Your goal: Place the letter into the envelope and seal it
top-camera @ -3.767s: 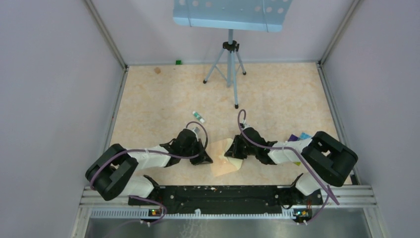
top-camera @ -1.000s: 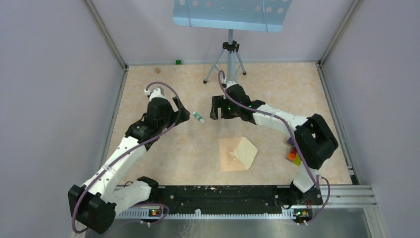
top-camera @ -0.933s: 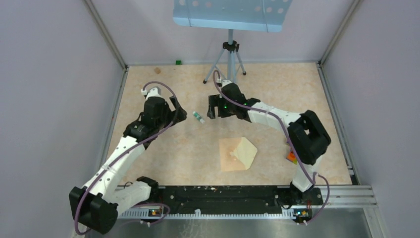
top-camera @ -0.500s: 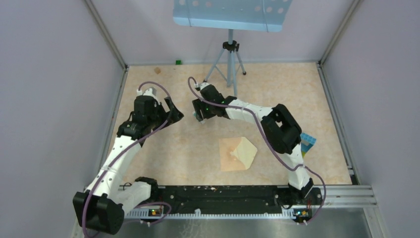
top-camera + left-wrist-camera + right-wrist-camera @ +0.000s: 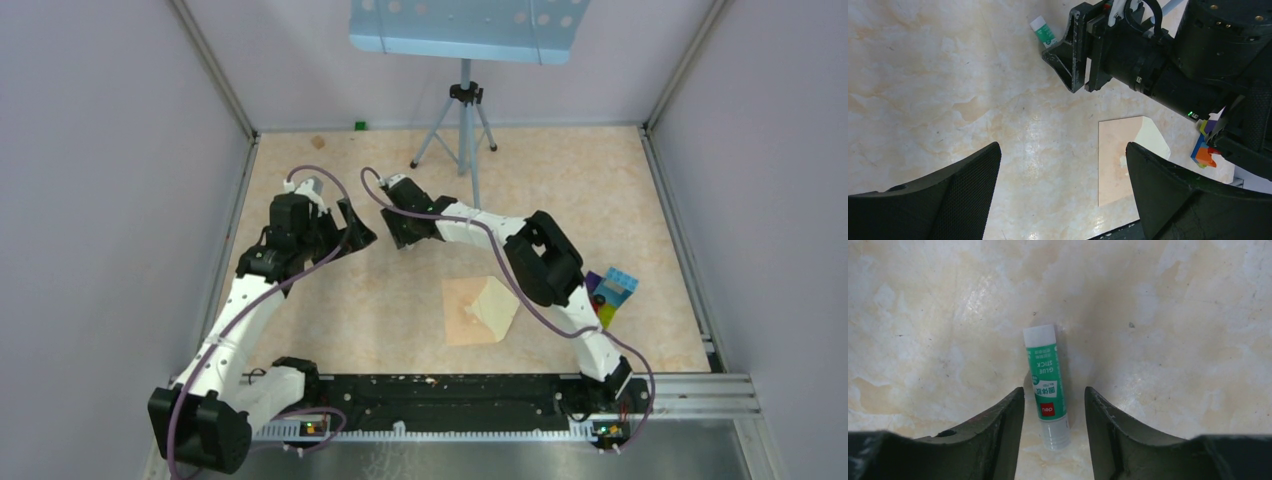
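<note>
The tan envelope (image 5: 463, 313) lies flat on the table in front of the arm bases. Its pale cream flap is open and sticks out to the right; whether the letter sits inside, I cannot tell. Both show in the left wrist view, envelope (image 5: 1115, 165) and flap (image 5: 1152, 142). My left gripper (image 5: 357, 226) hovers wide open and holds nothing, far left of the envelope. My right gripper (image 5: 1054, 396) is down at the table with a green glue stick (image 5: 1046, 382) between its fingers; a gap shows on each side.
A tripod (image 5: 462, 125) holding a blue perforated panel stands at the back centre. Coloured blocks (image 5: 607, 290) lie at the right. A small green object (image 5: 360, 125) sits by the back wall. Walls close in the table on three sides.
Both grippers left the envelope. In the last second my right arm swung left over the glue stick and its jaws narrowed around it. The left arm shifted slightly left.
</note>
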You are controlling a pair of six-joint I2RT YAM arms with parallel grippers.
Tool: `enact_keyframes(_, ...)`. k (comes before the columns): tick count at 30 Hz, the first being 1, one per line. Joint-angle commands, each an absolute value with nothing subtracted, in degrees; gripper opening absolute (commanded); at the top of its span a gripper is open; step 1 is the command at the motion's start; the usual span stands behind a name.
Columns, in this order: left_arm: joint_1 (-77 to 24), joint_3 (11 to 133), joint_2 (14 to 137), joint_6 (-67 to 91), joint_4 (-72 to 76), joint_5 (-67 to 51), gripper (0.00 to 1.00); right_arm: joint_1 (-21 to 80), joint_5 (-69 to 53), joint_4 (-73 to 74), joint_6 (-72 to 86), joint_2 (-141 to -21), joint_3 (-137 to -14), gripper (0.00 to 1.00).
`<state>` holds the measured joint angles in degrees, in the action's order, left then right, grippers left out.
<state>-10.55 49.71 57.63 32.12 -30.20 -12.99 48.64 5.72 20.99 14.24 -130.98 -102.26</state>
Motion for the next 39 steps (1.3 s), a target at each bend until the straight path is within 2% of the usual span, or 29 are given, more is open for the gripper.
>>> enact_keyframes(1, -10.2, 50.3, 56.89, 29.23, -27.64, -14.84, 0.99, 49.79, 6.64, 22.68, 13.61, -132.69, -104.94, 0.41)
enact_keyframes(5, -10.2, 51.08, 56.5, 26.89, -26.2, -16.66, 0.99, 49.83, 6.6, 23.44, 13.87, -132.36, -104.5, 0.2)
enact_keyframes(11, -10.59, 52.86, 56.19, 23.44, -22.87, -20.16, 0.99, 48.42, 3.35, 23.87, 13.36, -127.72, -100.68, 0.0)
enact_keyframes(15, -15.69, 54.46, 55.49, 17.6, -20.43, -17.91, 0.97, 44.25, -7.51, 24.56, 14.11, -119.75, -94.39, 0.0)
enact_keyframes(18, -27.52, 54.44, 53.78, 9.86, -16.3, -8.31, 0.96, 40.83, -15.55, 24.97, 14.83, -111.01, -87.68, 0.0)
enact_keyframes(21, -37.71, 52.38, 52.07, -2.44, -9.83, -0.96, 0.91, 40.11, -17.79, 27.28, 14.85, -102.69, -81.62, 0.0)
enact_keyframes(25, -45.81, 49.46, 50.85, -19.26, -6.14, -1.94, 0.79, 39.56, -22.94, 28.01, 18.0, -91.19, -69.96, 0.0)
enact_keyframes(29, -55.3, 45.82, 48.99, -35.32, -6.46, -2.77, 0.77, 39.55, -25.53, 30.92, 20.55, -79.88, -59.82, 0.0)
enact_keyframes(34, -61.1, 43.1, 48.36, -46.21, -7.49, -5.23, 0.74, 39.53, -29.39, 38.31, 20.64, -70.25, -57.06, 0.0)
enact_keyframes(39, -66.62, 44.34, 52.61, -50.62, -11.74, -6.57, 0.72, 39.55, -32.63, 46.32, 19.48, -67.06, -59.25, 0.0)
